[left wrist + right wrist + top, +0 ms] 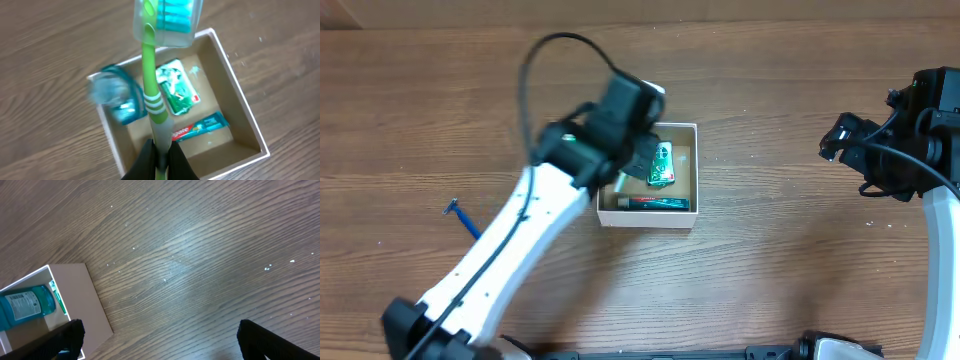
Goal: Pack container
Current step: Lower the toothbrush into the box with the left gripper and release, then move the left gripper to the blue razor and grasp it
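The container is a small white-walled box with a tan floor at the table's centre. It holds a teal bottle, a green packet and a toothpaste tube. My left gripper is shut on the handle of a green toothbrush with a clear cap over its teal head. It holds the brush above the container's left part. My right gripper is open and empty, over bare wood to the right of the container.
A blue razor lies on the wooden table to the left of the container, beside my left arm. The container's outer wall and the teal bottle show at the left edge of the right wrist view.
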Robot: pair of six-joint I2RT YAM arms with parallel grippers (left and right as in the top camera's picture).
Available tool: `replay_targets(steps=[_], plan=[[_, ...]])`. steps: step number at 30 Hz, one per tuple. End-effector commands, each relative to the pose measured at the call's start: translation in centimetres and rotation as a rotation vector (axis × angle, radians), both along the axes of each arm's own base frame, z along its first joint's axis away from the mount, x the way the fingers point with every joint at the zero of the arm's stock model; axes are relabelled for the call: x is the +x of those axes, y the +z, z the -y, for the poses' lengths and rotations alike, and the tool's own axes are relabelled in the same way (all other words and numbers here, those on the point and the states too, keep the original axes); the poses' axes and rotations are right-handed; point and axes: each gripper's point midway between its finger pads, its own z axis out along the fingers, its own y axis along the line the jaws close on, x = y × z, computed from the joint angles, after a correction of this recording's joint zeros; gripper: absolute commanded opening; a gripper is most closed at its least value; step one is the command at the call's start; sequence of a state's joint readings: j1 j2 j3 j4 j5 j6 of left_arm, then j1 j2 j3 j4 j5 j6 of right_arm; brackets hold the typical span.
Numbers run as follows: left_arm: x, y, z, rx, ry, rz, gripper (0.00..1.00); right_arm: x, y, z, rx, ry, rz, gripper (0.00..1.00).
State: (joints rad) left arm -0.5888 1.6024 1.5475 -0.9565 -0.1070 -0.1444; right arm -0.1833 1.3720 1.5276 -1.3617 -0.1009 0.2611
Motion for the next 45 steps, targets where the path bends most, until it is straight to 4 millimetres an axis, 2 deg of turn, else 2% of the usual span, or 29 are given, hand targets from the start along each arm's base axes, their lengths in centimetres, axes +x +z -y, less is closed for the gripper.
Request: replay_targets(steps=[1,4,5,7,10,12,13,15,18,19,20,21,22,23,25,27,29,31,32,35,37,38,40,41,45], plan=[[0.3,-4.0,1.9,0.116,-0.071,-0.047,0.04,0.0,0.1,-0.1,0.003,0.005,0.005,1.0],[0.9,-8.1,2.3,0.176,-0.085,-0.124,0.07,0.0,0.0,-0.1,0.003,0.005,0.004,1.0],[1.0,-9.4,2.2,0.194,-0.085,-0.147,0.14,0.0,0.0,-0.1,0.003,0.005,0.003,1.0],[1.3,-11.4,1.9,0.232,-0.083,-0.183,0.19,0.0,0.0,-0.1,0.003,0.005,0.004,1.0],[1.4,-12.2,1.7,0.243,-0.079,-0.2,0.28,0.0,0.0,-0.1,0.003,0.005,0.004,1.0],[1.5,-10.9,1.8,0.231,-0.078,-0.184,0.32,0.0,0.0,-0.1,0.003,0.005,0.004,1.0],[1.4,-9.6,1.7,0.226,-0.075,-0.178,0.32,0.0,0.0,-0.1,0.003,0.005,0.004,1.0],[1.0,-5.3,1.4,0.195,-0.037,-0.154,0.32,0.0,0.0,-0.1,0.002,0.006,0.004,1.0],[0.3,3.2,-0.6,0.153,0.021,-0.008,0.33,0.1,0.1,0.0,0.0,0.008,0.007,1.0],[-0.2,6.5,-1.9,0.138,0.05,0.073,0.34,0.1,0.1,0.0,0.0,0.008,0.008,1.0],[-0.6,8.4,-3.3,0.133,0.09,0.123,0.36,0.1,0.1,0.0,0.0,0.008,0.008,1.0],[-1.1,10.5,-5.6,0.127,0.174,0.175,0.46,0.1,0.1,0.0,0.0,0.008,0.008,1.0],[-1.7,11.7,-7.8,0.117,0.258,0.198,0.58,0.1,0.1,0.0,0.0,0.008,0.008,1.0],[-2.1,12.4,-10.0,0.106,0.335,0.203,0.66,0.1,0.1,0.0,0.0,0.008,0.008,1.0],[-2.8,12.7,-13.9,0.087,0.482,0.178,0.68,0.1,0.1,0.0,0.0,0.008,0.008,1.0],[-3.8,11.2,-19.9,0.08,0.75,0.088,0.72,0.1,0.1,-0.1,0.001,0.008,0.008,1.0],[-4.5,9.3,-23.6,0.061,0.922,0.015,0.79,0.1,0.1,-0.1,0.001,0.008,0.008,1.0],[-5.1,6.1,-26.7,0.023,1.056,-0.085,0.81,0.1,0.1,-0.1,0.001,0.008,0.007,1.0],[-5.5,3.6,-28.3,0.0,1.116,-0.148,0.83,0.1,0.1,-0.1,0.001,0.008,0.007,1.0],[-6.4,-2.0,-30.8,-0.055,1.214,-0.257,0.86,0.1,0.1,-0.1,0.001,0.008,0.007,1.0],[-7.7,-7.1,-32.7,-0.067,1.292,-0.325,0.88,0.1,0.1,-0.1,0.001,0.008,0.007,1.0],[-8.2,-8.9,-33.2,-0.063,1.314,-0.349,0.89,0.1,0.1,-0.1,0.001,0.008,0.007,1.0],[-8.6,-11.9,-33.6,-0.065,1.315,-0.388,0.9,0.1,0.1,-0.1,0.001,0.008,0.007,1.0],[-8.2,-14.0,-33.2,-0.085,1.261,-0.415,0.9,0.1,0.1,-0.1,0.001,0.008,0.007,1.0],[-6.7,-18.4,-32.6,-0.103,1.149,-0.487,0.9,0.0,0.0,-0.1,0.002,0.008,0.005,1.0]])
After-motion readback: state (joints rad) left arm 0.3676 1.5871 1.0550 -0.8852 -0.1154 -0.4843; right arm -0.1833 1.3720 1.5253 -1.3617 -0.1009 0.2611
